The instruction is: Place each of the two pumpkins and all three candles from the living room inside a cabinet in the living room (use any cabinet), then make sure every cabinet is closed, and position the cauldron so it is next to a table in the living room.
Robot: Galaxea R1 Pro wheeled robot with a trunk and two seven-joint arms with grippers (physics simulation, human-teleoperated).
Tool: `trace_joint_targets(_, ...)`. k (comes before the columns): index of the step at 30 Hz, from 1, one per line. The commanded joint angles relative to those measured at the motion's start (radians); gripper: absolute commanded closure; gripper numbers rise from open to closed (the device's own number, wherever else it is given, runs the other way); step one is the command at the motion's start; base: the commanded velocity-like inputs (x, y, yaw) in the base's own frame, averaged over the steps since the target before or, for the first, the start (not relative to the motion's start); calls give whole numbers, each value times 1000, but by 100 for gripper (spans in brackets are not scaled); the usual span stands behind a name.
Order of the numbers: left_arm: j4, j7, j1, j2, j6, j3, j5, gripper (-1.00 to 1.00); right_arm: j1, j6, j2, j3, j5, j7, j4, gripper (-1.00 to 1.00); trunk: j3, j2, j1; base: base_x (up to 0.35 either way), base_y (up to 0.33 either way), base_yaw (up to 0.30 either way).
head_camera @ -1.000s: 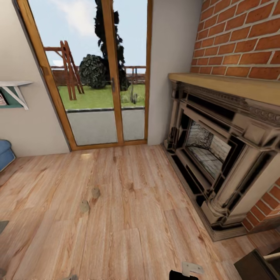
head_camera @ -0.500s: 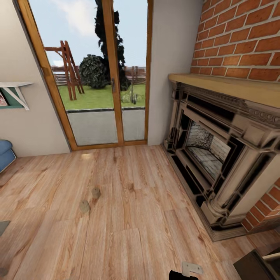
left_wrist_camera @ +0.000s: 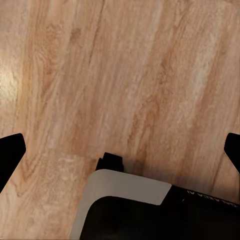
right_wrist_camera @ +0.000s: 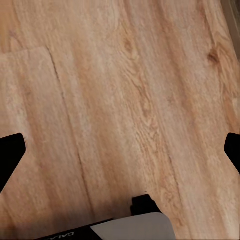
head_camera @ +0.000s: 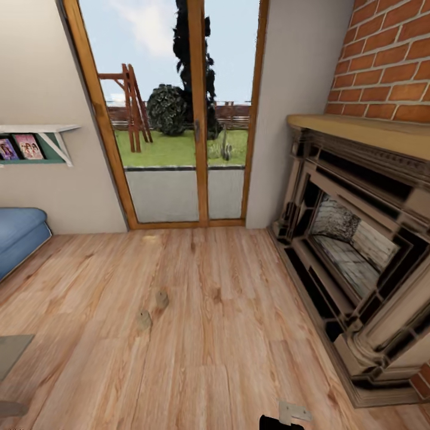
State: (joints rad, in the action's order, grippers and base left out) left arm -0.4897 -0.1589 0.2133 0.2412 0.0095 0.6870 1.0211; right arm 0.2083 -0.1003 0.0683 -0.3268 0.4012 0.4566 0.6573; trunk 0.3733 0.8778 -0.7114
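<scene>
You faced two candles (head_camera: pixel 152 310) standing close together on the plank floor (head_camera: pixel 227 334) at eleven o'clock, the fireplace (head_camera: pixel 358 239) at two o'clock. Roll nearer and square up before reaching, I judged. The left end effector (left_wrist_camera: pixel 120 150) and right end effector (right_wrist_camera: pixel 120 155) hung wide open and empty over bare boards; the head view alone showed the candles and sofa (head_camera: pixel 18 236).
</scene>
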Motion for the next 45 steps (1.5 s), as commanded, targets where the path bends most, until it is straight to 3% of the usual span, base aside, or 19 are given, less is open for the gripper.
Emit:
trace_joint_targets(1,-3,-8,1,1,1,8,7,-100,0,-6,-1,-5,4,8,2,-100,1,1,-1,333,0,260)
trace_joint_targets(17,0,-1,1,-2,2,9,8,-100,0,25,-3,-5,1,8,-11,-100,1,1,-1,336,11,30)
trace_joint_targets(45,0,-1,1,-2,2,9,7,-100,0,25,-1,-7,2,8,-11,-100,1,1,-1,320,150,109)
